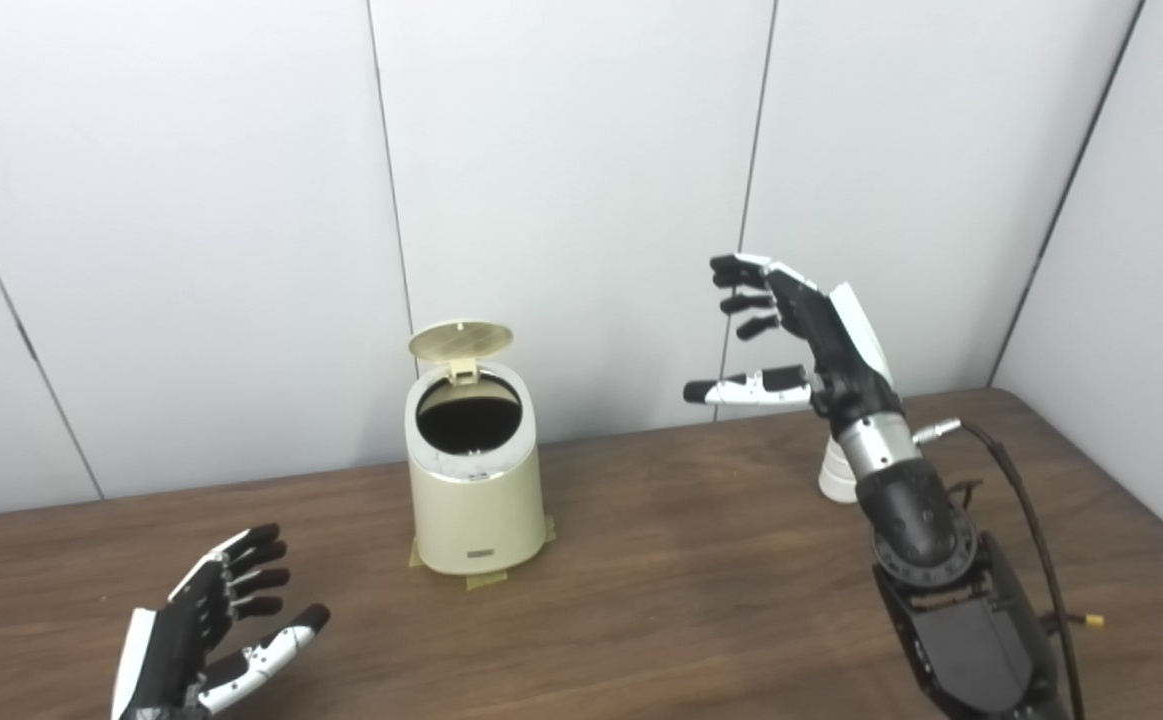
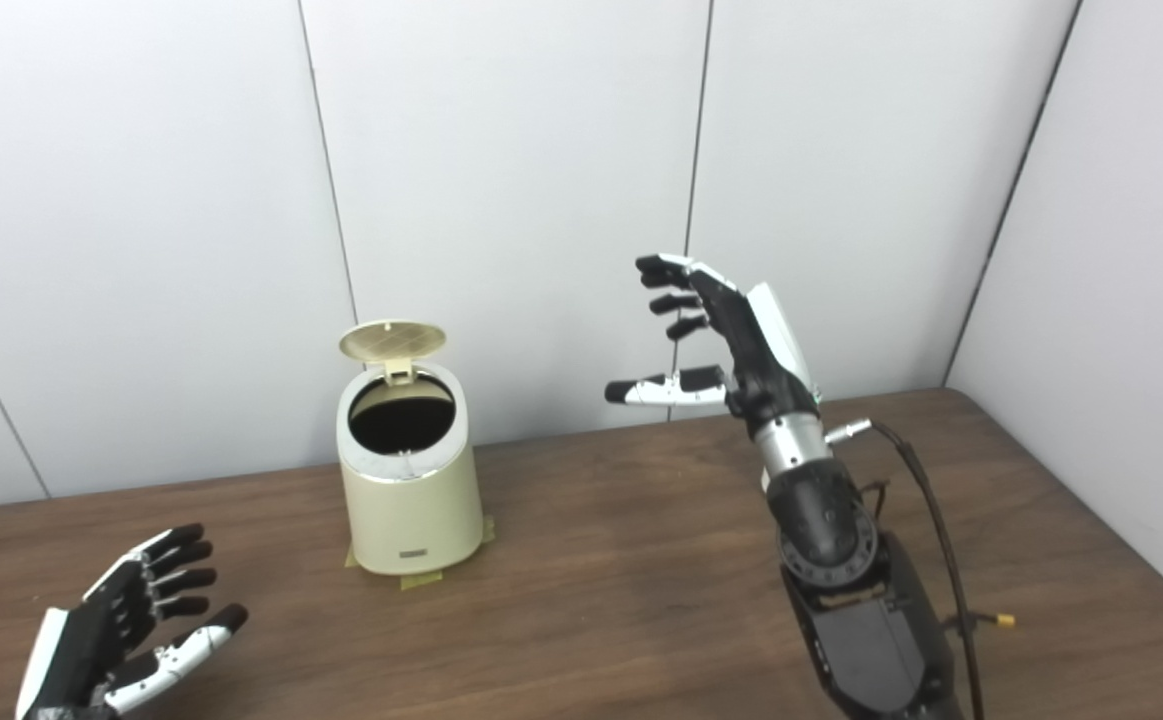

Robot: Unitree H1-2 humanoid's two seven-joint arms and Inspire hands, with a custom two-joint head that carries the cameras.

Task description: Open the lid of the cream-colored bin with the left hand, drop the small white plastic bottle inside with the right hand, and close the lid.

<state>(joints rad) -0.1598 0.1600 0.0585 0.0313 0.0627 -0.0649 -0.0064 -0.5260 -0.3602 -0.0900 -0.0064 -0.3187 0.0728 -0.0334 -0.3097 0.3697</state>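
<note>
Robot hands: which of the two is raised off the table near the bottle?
The right robot hand, open and lifted above the white bottle behind its wrist. The left robot hand sits low at the table's near edge, also open.

Appears to be a lab or test cell rather than a home. Enclosed by plain white wall panels (image 1: 581,200) with thin dark seams, meeting at a corner on the right. Furnished only with a dark wood-grain counter (image 1: 691,600). Exposed cable (image 1: 1036,540) with a metal connector running along the right arm, consistent with experimental equipment. No markings legible anywhere.
</note>
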